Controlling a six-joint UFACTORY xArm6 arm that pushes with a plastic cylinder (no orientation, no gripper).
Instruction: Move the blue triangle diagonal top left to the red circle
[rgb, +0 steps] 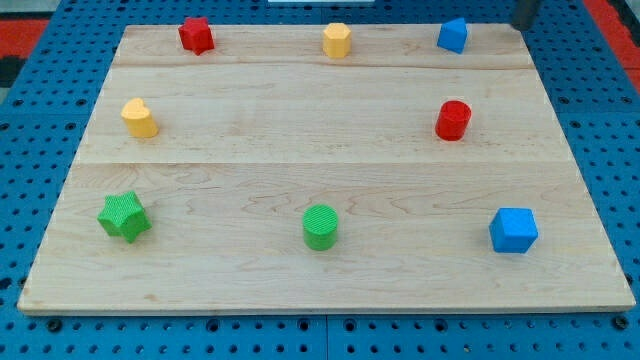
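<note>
The blue triangle (453, 35) lies near the board's top edge, right of the middle. The red circle (453, 120) lies straight below it in the view, apart from it. My rod shows only as a dark blurred shape at the view's top right, and my tip (522, 24) is to the right of the blue triangle, just past the board's top edge, touching no block.
A red star (196, 35) and a yellow hexagon (337, 40) lie along the top of the wooden board (300, 150). A yellow heart (139, 118) is at the left. A green star (124, 216), a green circle (321, 227) and a blue cube (513, 230) lie along the bottom.
</note>
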